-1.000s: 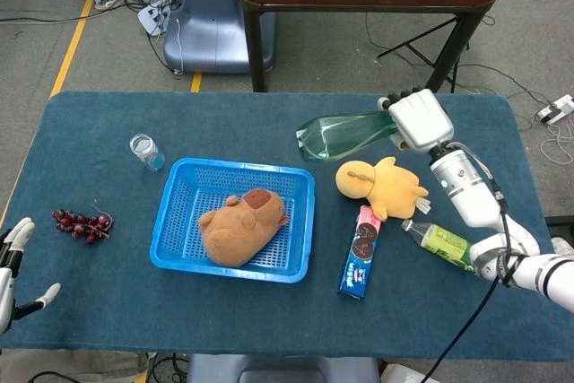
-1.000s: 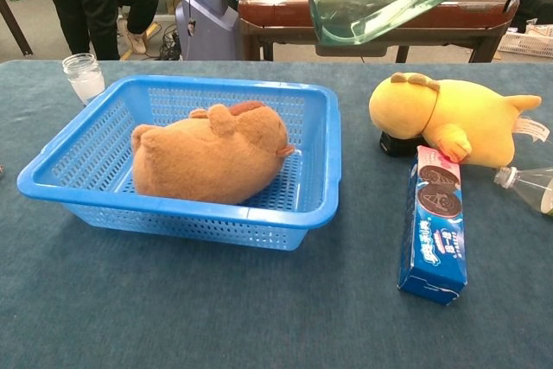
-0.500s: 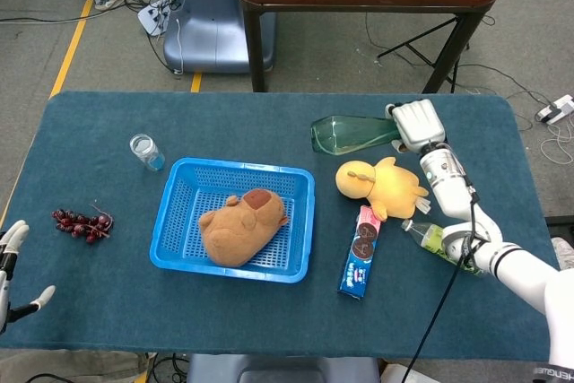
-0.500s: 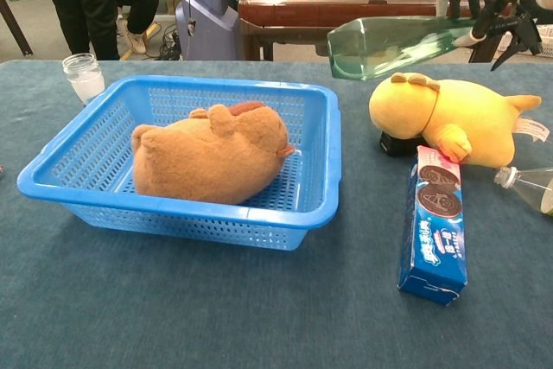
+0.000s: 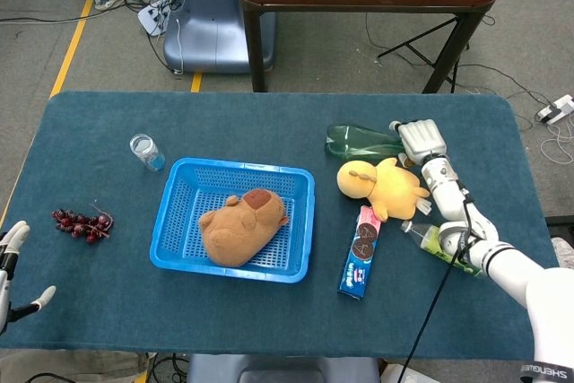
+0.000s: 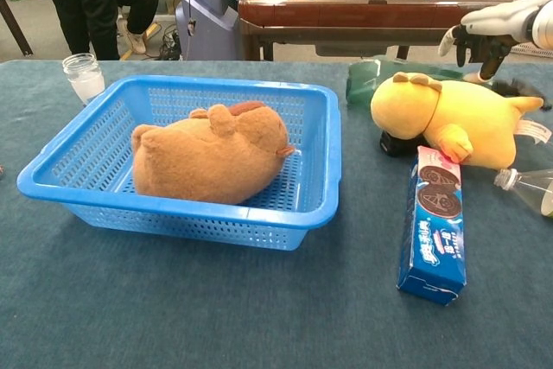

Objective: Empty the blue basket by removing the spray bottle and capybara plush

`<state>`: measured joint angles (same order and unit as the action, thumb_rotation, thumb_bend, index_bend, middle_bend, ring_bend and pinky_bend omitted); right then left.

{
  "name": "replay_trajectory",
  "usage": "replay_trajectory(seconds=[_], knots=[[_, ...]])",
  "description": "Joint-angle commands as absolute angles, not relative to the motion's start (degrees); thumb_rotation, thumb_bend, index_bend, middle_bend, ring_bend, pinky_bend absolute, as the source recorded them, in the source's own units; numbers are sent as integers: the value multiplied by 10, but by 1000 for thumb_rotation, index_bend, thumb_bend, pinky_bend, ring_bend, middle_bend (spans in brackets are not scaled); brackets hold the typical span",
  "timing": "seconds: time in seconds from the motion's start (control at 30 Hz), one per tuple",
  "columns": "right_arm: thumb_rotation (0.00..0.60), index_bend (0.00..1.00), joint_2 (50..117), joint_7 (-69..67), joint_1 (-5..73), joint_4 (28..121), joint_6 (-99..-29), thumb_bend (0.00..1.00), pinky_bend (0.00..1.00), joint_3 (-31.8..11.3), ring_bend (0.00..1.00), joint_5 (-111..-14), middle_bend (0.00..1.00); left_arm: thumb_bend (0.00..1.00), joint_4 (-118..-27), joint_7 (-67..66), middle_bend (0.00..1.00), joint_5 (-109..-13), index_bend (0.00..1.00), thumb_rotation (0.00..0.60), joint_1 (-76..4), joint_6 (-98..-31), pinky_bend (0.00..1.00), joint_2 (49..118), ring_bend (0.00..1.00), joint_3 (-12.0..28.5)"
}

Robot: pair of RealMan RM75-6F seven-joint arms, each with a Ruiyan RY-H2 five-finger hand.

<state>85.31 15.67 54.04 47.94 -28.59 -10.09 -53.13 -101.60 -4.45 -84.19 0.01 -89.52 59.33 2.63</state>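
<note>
Spray bottle point(image 6: 371, 75) mostly hidden in chest view behind yellow plush point(image 6: 449, 118); only green base end visible. Nozzle end covered by right hand point(image 5: 421, 139) in head view; grip on bottle not determinable. Right hand point(image 6: 497, 23) cut off by right edge in chest view. Left hand point(image 5: 13, 262) cropped by left edge in head view, fingers, thumb and part of palm showing; out of chest view. Dark object point(image 6: 397, 144) under yellow plush largely concealed, identity unclear. Clear drink bottle point(image 6: 527, 187) cut by right edge in chest view. Underside of capybara plush point(image 6: 207, 157) hidden by basket point(image 6: 173, 218) wall. Print on biscuit box point(image 5: 360, 253) too small to read.
</note>
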Motion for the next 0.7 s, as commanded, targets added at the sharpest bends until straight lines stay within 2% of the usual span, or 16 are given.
replay_trajectory(seconds=[0.03,0.13,0.33,0.53,0.7], knots=[[600,47,844,185,541,485,-270,338,367,-89,188,-490,227,207,-1016,-45,73,-843,50,600,0,-896,219,593,65,27],[600,0,830,190,539,506,-281,338,335,-89,161,-481,182,207,-1017,-45,73,-843,51,600,-1,-897,219,592,65,28],[600,0,763,167,521,612,-339,338,331,-104,158,-513,170,207,-1017,-44,73,-843,50,600,-3,-894,219,590,65,29],[600,0,657,149,471,771,-432,337,331,-104,159,-577,211,207,-1014,-41,73,-849,50,600,-21,-880,217,583,66,39],[600,0,587,163,410,885,-528,326,331,-86,173,-614,245,207,-1002,-23,73,-854,51,600,-55,-839,216,577,66,50]])
